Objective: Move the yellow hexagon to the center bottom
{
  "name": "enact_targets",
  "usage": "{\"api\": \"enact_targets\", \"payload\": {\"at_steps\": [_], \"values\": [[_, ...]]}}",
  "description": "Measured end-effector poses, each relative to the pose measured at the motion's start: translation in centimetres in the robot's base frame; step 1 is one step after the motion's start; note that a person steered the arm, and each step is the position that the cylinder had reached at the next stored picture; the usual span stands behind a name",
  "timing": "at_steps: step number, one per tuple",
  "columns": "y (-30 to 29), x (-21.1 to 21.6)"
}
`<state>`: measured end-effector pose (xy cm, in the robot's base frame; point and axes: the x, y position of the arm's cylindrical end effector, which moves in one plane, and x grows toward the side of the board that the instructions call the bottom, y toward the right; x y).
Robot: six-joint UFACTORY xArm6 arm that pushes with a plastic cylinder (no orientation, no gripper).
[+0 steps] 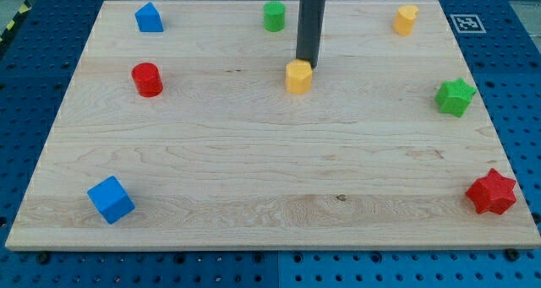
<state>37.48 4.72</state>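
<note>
The yellow hexagon (297,77) stands on the wooden board (279,161), a little above the board's middle and slightly to the right. My tip (305,64) touches or nearly touches its top right edge, on the side toward the view's top. The dark rod rises straight up from there and leaves the view at the top.
A green cylinder (273,16) stands at top centre and a second yellow block (406,19) at top right. A blue house-shaped block (149,18) and a red cylinder (147,79) are at the left. A blue cube (111,199) is bottom left. A green star (455,97) and a red star (491,192) are at the right.
</note>
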Motion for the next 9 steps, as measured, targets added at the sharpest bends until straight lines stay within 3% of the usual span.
{"api": "enact_targets", "payload": {"at_steps": [1,2,3,4,6,9], "values": [[0.0,6.0],[0.0,5.6],[-0.2,0.9],[-2.7,2.0],[-5.0,14.5],[-3.5,15.5]]}}
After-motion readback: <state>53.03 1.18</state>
